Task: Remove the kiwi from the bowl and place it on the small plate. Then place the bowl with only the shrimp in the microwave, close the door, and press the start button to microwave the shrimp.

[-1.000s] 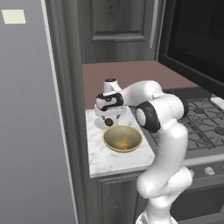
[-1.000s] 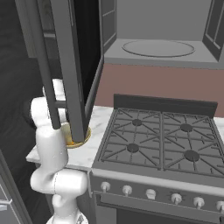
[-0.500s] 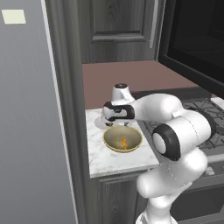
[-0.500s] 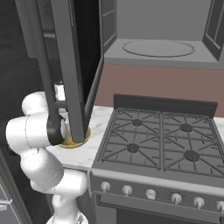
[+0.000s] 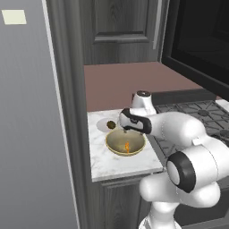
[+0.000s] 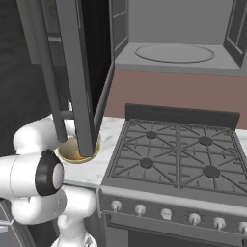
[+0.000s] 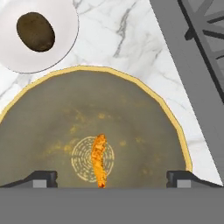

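- Hand view: we look straight down into the bowl [image 7: 87,131], where the shrimp [image 7: 99,158] lies alone at the centre; the kiwi [image 7: 36,31] sits on the small plate [image 7: 61,48] just beside the bowl's rim.
- Our gripper [image 7: 111,178] hovers over the bowl with its tips spread wide, holding nothing.
- In the left base view the bowl [image 5: 125,144] and the kiwi [image 5: 111,124] rest on a narrow marble counter [image 5: 105,163], with a tall grey panel [image 5: 31,134] to its left and the stove [image 5: 197,112] to its right.
- In the right base view the open door [image 6: 84,72] hangs in front of the bowl [image 6: 72,153] and hides much of it; the microwave [image 6: 176,46] stands above the stove, its turntable [image 6: 174,53] bare.
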{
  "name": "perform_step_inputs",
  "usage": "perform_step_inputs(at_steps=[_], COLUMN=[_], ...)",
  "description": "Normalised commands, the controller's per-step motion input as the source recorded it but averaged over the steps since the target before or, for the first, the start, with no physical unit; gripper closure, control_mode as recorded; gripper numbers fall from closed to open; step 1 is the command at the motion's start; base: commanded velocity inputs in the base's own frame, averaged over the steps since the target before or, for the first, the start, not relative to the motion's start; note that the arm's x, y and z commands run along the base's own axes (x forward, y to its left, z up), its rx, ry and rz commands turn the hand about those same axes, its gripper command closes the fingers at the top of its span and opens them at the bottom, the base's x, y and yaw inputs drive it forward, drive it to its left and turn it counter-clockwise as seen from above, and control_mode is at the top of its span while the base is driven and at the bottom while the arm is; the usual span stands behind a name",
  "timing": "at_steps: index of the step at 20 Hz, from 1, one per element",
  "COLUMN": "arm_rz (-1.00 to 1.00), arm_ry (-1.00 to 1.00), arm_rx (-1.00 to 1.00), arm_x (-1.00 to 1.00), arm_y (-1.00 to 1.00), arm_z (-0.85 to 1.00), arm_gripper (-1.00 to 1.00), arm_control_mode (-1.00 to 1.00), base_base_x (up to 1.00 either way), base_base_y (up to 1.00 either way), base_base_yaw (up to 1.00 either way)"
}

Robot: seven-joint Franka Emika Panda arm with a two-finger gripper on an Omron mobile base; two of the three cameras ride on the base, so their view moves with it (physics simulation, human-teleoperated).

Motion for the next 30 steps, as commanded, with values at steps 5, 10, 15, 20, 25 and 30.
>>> perform_step_inputs(at_steps=[5, 10, 15, 20, 25, 30], arm_rz=[-0.01, 0.00, 0.00, 0.00, 0.00, 0.00], arm_ry=[0.07, 0.03, 0.01, 0.00, 0.00, 0.00], arm_rx=[0.04, 0.16, 0.12, 0.07, 0.04, 0.01], arm_x=[-0.03, -0.01, 0.00, 0.00, 0.00, 0.07], arm_y=[-0.40, -0.71, -0.24, -0.05, 0.00, 0.00], arm_z=[0.00, -0.01, -0.23, -0.18, -0.18, -0.24], arm_gripper=[-1.00, -1.00, -1.00, -1.00, -1.00, -1.00], arm_control_mode=[-1.00, -1.00, -1.00, -1.00, -1.00, -1.00], base_base_x=[0.00, 0.00, 0.00, 0.00, 0.00, 0.00], base_base_y=[0.00, 0.00, 0.00, 0.00, 0.00, 0.00], base_base_yaw=[0.00, 0.00, 0.00, 0.00, 0.00, 0.00])
